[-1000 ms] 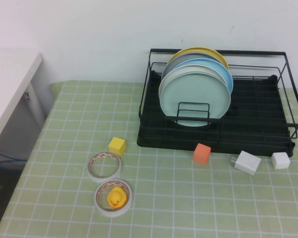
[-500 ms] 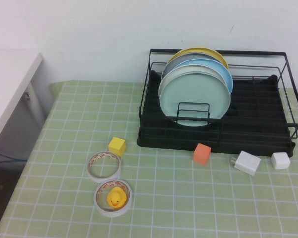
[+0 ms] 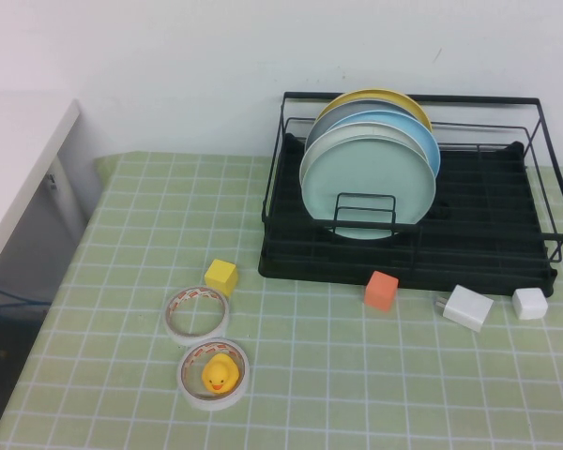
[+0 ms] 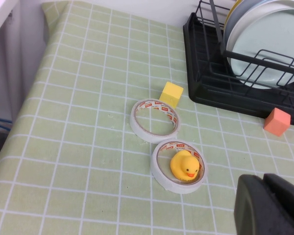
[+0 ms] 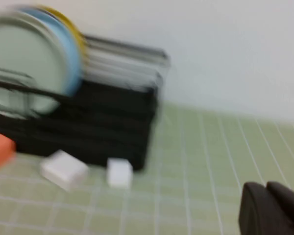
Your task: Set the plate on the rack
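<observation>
The pale mint-green plate (image 3: 368, 186) stands upright at the front of the black wire rack (image 3: 488, 253), with a sky-blue plate (image 3: 422, 131) and a yellow plate (image 3: 385, 97) behind it. It also shows in the left wrist view (image 4: 274, 41) and, blurred, in the right wrist view (image 5: 27, 58). Neither arm shows in the high view. My left gripper (image 4: 264, 203) is shut and empty, above the table near the duck. My right gripper (image 5: 267, 208) is shut and empty, over the table to the right of the rack (image 5: 88, 127).
On the green checked cloth lie a yellow cube (image 3: 220, 276), two tape rolls (image 3: 196, 314), one holding a yellow duck (image 3: 219, 374), an orange cube (image 3: 381, 290) and two white blocks (image 3: 467, 307) (image 3: 529, 303). A white counter (image 3: 14, 159) stands at left.
</observation>
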